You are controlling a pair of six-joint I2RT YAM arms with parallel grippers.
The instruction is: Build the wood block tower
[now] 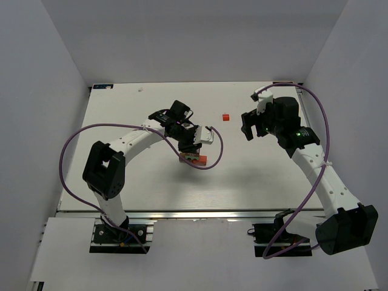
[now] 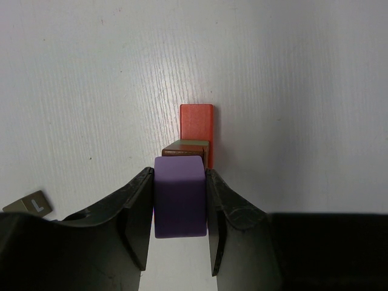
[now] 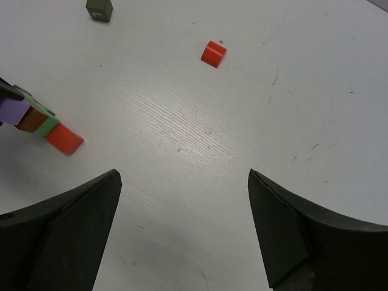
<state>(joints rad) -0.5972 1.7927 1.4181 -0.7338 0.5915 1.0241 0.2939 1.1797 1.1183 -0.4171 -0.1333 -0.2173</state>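
My left gripper (image 1: 187, 155) (image 2: 179, 174) is shut on a lilac block (image 2: 179, 197) near the middle of the table. The lilac block (image 3: 13, 110) sits in a line with a brown block (image 3: 31, 120), a green block (image 3: 46, 126) and a red block (image 3: 63, 139) (image 1: 202, 160). I cannot tell whether that line lies flat or stands. A small red cube (image 1: 225, 116) (image 3: 213, 53) rests alone on the table. A dark grey block (image 3: 99, 9) lies farther off. My right gripper (image 1: 247, 127) (image 3: 183, 174) hangs open above bare table, right of the cube.
The white table (image 1: 121, 188) is boxed in by white walls on three sides. Purple cables (image 1: 73, 142) loop off both arms. A small white scrap (image 1: 140, 89) lies near the back edge.
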